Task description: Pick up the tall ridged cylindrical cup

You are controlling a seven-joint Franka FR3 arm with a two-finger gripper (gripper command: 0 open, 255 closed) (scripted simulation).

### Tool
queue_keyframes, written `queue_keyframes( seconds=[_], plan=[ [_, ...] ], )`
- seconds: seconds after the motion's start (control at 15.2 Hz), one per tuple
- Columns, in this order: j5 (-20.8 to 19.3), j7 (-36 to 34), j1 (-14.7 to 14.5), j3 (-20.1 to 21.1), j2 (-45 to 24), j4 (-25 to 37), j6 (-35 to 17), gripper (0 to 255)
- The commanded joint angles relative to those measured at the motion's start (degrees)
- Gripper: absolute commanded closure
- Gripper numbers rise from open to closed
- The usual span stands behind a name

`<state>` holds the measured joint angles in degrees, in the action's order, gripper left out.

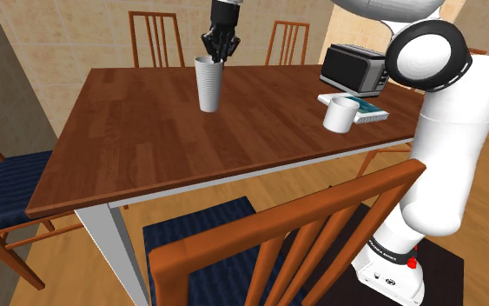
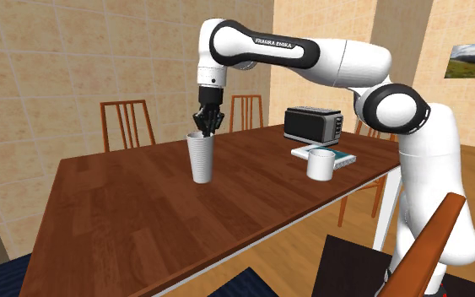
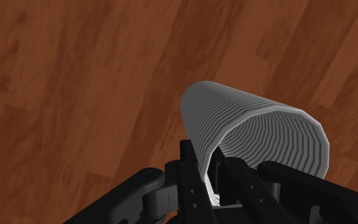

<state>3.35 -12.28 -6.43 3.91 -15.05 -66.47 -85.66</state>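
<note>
A tall white ridged cup (image 1: 209, 85) (image 2: 202, 159) stands upright on the brown wooden table (image 1: 147, 130) (image 2: 126, 211), toward its far side. My black gripper (image 1: 214, 57) (image 2: 206, 132) comes straight down onto the cup's rim and is shut on it. In the wrist view the gripper (image 3: 212, 184) clasps the rim wall of the cup (image 3: 247, 108), one finger inside the mouth and one outside. I cannot tell whether the cup's base touches the table or hangs just above it.
A white mug (image 1: 341, 114) (image 2: 319, 164) sits by a flat book (image 1: 371, 109) and a dark toaster (image 1: 355, 69) (image 2: 313, 124) near the stand's side of the table. Wooden chairs (image 1: 155, 39) (image 1: 287, 42) line the far edge; another chair (image 1: 303, 235) stands in front.
</note>
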Motion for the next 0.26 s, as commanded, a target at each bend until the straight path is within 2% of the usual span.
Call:
queue_keyframes(
  seconds=[0.0, 0.2],
  plan=[
    [-0.1, -0.2, -0.1, 0.0, -1.1, 3.2, 2.1, 255],
    [-0.1, -0.3, -0.1, 0.0, -1.8, 5.2, 3.4, 255]
  ],
)
